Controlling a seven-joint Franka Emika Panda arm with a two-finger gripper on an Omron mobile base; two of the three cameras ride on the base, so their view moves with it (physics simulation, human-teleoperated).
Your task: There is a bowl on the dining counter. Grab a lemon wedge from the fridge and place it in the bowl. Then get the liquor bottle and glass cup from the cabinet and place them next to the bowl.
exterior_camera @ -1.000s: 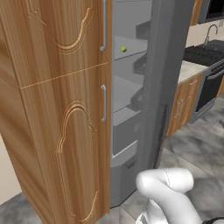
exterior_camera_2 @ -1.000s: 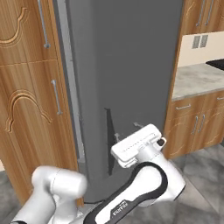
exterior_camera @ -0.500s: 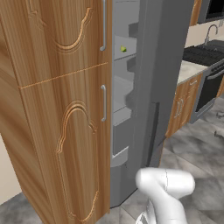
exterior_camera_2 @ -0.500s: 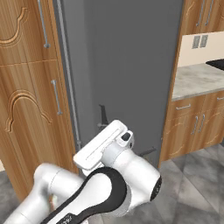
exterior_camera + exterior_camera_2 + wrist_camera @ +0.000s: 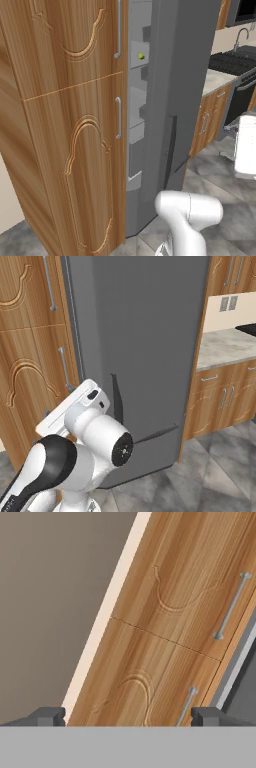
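The tall wooden cabinet [image 5: 75, 125] loomed largest on the left, its two long metal handles [image 5: 118, 117] running down the edge beside the fridge [image 5: 140, 346], and the grey fridge door [image 5: 172, 95] stood swung open so the grey inner shelves [image 5: 137, 100] showed through the gap. Over the last second the arm [image 5: 75, 456] swung hard: from pointing at the fridge front it rolled away, and its white hand ended up twisted round toward the cabinet side. That looked like a reorienting sweep rather than a reach, so the fetch had not truly begun. To the right the stone surface [image 5: 222, 348] sat over its drawers, with the stove [image 5: 230, 62] beyond in the left base view. In the hand view the gripper [image 5: 128, 716] was spread to its widest, the two dark fingertips [image 5: 50, 716] far apart and pinching nothing, aimed at carved cabinet wood and bare wall. And there, tiny on an upper inner shelf, sat the lemon wedge [image 5: 141, 56], a yellow-green speck well above and away from the hand; the bowl was nowhere to be judged from here. Next would likely be bringing the hand back round to that shelf.
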